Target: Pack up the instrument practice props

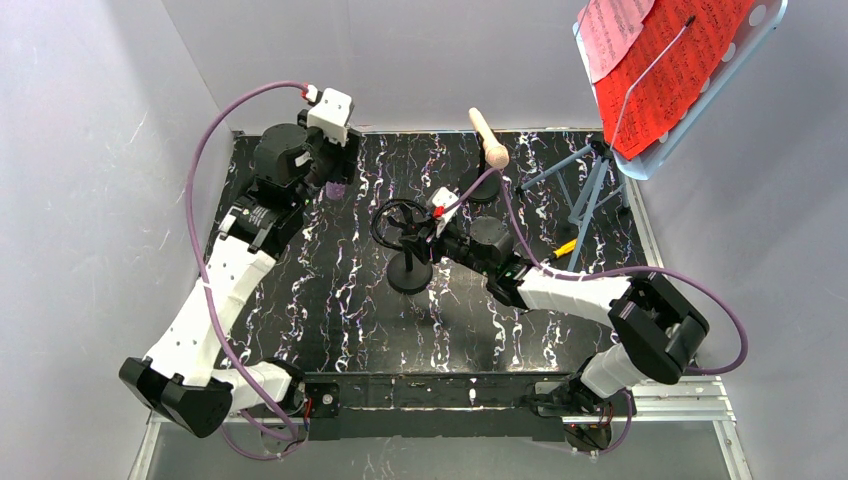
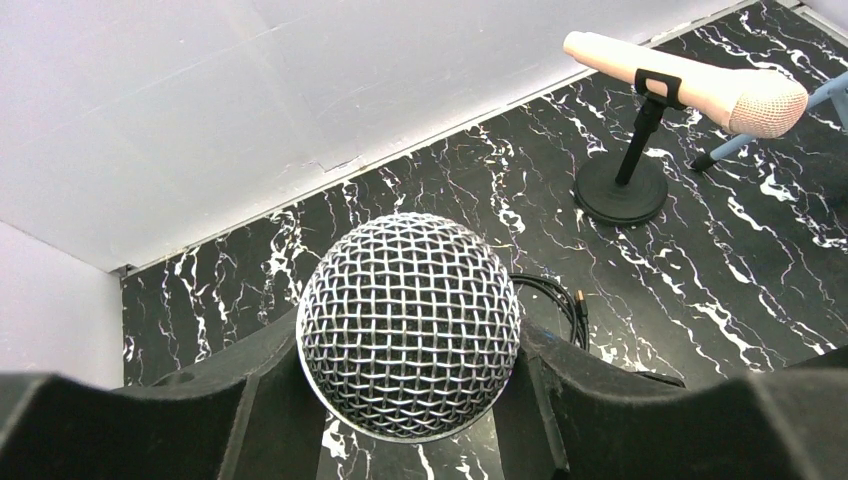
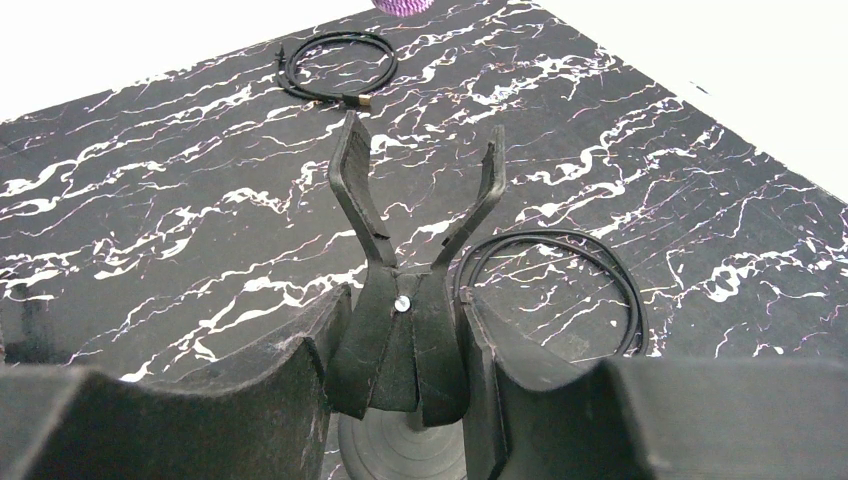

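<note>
My left gripper (image 1: pixel 334 182) (image 2: pixel 410 345) is shut on the purple glitter microphone (image 1: pixel 336 190), and its silver grille (image 2: pixel 410 325) fills the gap between the fingers, at the back left of the table. My right gripper (image 1: pixel 424 234) (image 3: pixel 403 312) is shut on the clip of a black mic post (image 3: pixel 398 330) whose round base (image 1: pixel 409 274) stands on the table at the middle. The cream microphone (image 1: pixel 488 138) (image 2: pixel 690 85) rests in the second black post (image 2: pixel 622 190) at the back. Red pages (image 1: pixel 670 70) and a pink page (image 1: pixel 610 30) sit on the music stand.
The blue music stand's tripod (image 1: pixel 585 185) stands at the back right. A yellow-handled screwdriver (image 1: pixel 565 247) lies near it. Coiled black cables lie on the marble table (image 1: pixel 330 300): one beside the held post (image 3: pixel 560 290), one farther off (image 3: pixel 335 65). White walls close in on three sides.
</note>
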Action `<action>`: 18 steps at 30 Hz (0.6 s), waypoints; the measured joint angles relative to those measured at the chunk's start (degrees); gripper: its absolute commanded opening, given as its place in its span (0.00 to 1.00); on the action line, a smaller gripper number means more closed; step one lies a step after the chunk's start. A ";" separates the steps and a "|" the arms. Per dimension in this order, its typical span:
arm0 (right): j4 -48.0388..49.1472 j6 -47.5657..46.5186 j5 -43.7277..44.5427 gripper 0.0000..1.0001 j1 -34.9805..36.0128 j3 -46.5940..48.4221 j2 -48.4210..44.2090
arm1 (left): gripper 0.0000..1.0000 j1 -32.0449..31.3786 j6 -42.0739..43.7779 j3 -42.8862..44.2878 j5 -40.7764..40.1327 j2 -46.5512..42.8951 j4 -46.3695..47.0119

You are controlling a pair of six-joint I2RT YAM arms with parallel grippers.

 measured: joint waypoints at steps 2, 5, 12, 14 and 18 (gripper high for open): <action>-0.26 -0.04 -0.13 0.24 -0.02 0.00 -0.13 | 0.00 0.13 -0.68 1.36 -0.74 -0.24 -1.81; -0.92 -0.20 -0.22 0.42 -0.02 0.13 -0.33 | 0.00 0.48 -1.81 1.77 -1.79 -0.59 -4.83; -5.11 -0.20 -0.59 0.70 -0.02 2.19 -0.92 | 0.00 1.22 -5.35 0.42 -3.10 -1.31 -14.19; -6.99 -0.11 -0.68 0.77 -0.02 2.71 -1.27 | 0.00 1.33 -6.36 -1.11 -3.30 -2.25 -16.50; -12.15 0.02 -0.72 0.87 0.00 3.54 -1.25 | 0.00 1.55 -8.20 -3.02 -3.52 -3.98 -21.42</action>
